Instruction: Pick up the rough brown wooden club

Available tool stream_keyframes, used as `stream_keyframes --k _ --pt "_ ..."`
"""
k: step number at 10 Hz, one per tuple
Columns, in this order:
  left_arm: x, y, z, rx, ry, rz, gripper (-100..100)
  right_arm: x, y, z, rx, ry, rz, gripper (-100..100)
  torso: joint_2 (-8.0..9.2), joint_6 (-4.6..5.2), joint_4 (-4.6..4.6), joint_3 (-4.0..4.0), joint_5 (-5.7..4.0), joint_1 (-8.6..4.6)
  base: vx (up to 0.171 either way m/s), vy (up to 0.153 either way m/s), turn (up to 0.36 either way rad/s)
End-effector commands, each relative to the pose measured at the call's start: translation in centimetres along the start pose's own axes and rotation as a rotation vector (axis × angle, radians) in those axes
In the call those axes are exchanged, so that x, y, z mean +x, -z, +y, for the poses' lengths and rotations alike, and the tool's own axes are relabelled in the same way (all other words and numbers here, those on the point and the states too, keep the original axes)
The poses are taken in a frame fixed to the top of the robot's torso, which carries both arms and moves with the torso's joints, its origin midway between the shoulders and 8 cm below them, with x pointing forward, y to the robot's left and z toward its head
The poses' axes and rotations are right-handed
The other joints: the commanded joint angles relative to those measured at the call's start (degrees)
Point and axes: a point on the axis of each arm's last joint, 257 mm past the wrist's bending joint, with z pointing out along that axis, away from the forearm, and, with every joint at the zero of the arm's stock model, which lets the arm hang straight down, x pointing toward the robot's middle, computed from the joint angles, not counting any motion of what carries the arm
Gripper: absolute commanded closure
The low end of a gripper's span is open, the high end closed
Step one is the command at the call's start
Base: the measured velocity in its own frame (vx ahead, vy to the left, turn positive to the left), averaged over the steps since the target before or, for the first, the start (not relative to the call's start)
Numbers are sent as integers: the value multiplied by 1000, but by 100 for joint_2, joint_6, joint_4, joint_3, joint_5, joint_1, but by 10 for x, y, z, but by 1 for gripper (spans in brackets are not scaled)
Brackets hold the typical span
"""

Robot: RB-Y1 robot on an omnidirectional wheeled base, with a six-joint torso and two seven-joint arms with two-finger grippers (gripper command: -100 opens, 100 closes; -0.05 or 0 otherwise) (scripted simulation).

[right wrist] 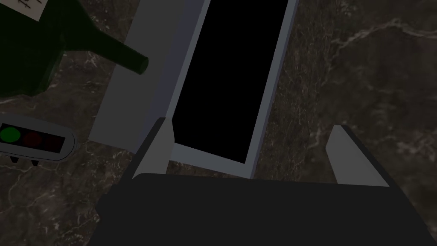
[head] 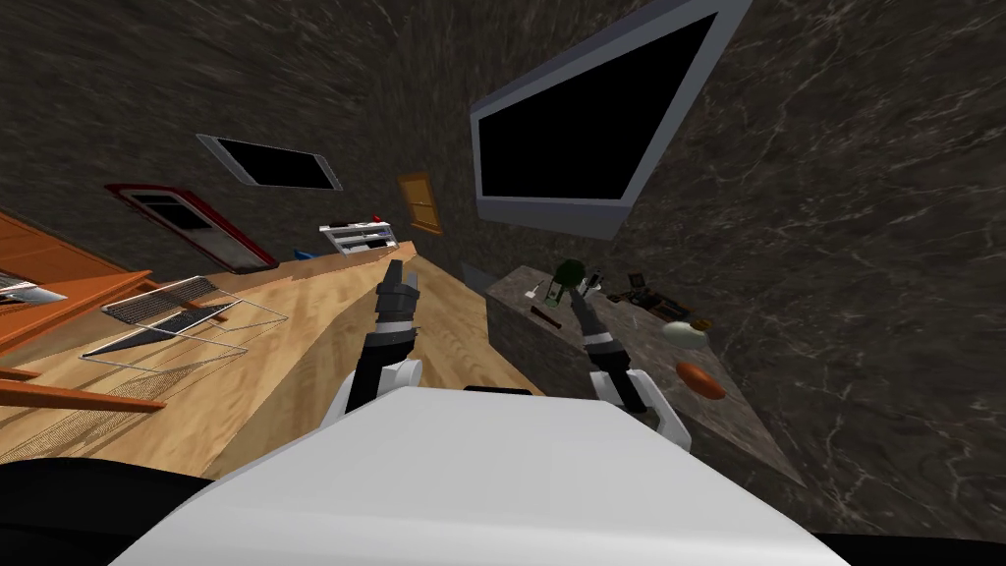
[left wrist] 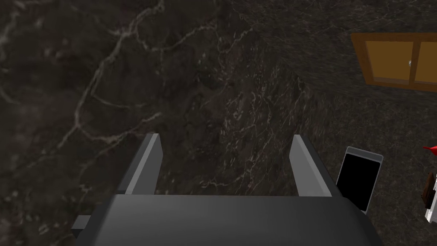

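Head view shows what looks like the club (head: 545, 315), a thin dark stick, though I cannot be sure. It lies on the dark marbled counter (head: 737, 423) near its left edge, at 8 o'clock from the right claw (head: 587, 291). That claw hovers released, blades apart, just beside a green bottle (head: 568, 272). An orange-brown oval (head: 699, 379) sits at its 4 o'clock. The left claw (head: 400, 280), also released, hangs over the wooden floor (head: 324, 334) at the counter's 9 o'clock.
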Motion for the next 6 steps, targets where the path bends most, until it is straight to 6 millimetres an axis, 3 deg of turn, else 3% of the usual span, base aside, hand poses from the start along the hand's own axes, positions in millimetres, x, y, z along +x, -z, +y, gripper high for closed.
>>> stream_keyframes --k 1,6 --pt "0 0 0 0 0 0 0 13 -2 -10 -8 52 65 -100 0 0 0 0 0 0 121 172 -188" --pt "0 0 0 0 0 0 0 37 -2 -24 -26 183 186 -100 -8 0 -2 -5 1 2 88 118 -75"
